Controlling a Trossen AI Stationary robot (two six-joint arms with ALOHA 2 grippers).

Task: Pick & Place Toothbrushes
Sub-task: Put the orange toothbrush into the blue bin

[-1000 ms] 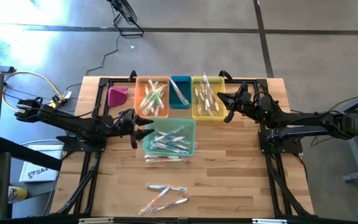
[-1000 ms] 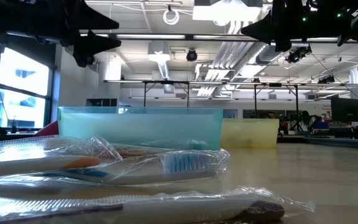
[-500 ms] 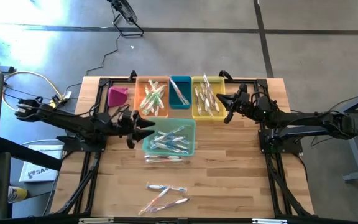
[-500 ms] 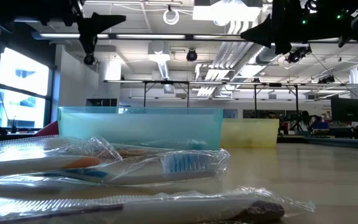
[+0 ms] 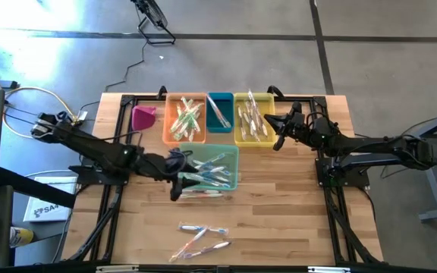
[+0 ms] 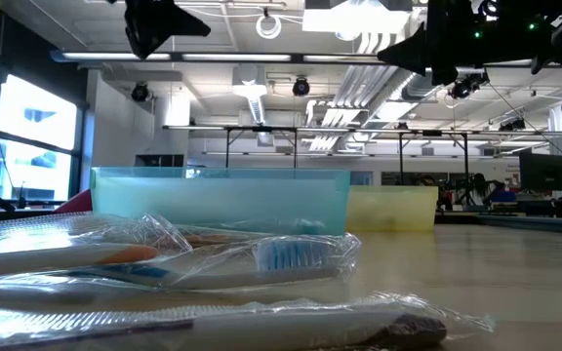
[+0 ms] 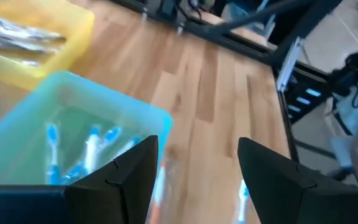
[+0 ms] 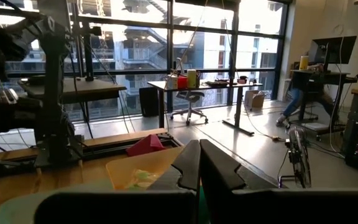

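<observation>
Two dark jointed arms, black tapered fingers (image 7: 129,171)

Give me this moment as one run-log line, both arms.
left gripper: open, over near-left corner of light blue bin, nothing held | right gripper: shut, empty, beside yellow bin | loose toothbrushes on table

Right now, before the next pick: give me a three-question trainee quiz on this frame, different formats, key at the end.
1. True or false: the left gripper is open.
2. Multiple choice: where is the left gripper in the high view? A) over the orange bin B) at the light-blue bin, its near left corner C) over the loose toothbrushes at the table's near edge
3. Fill in: the right gripper, fingers shut, hangs beside the ____ bin.

Key: 1 true; 2 B; 3 yellow
</observation>
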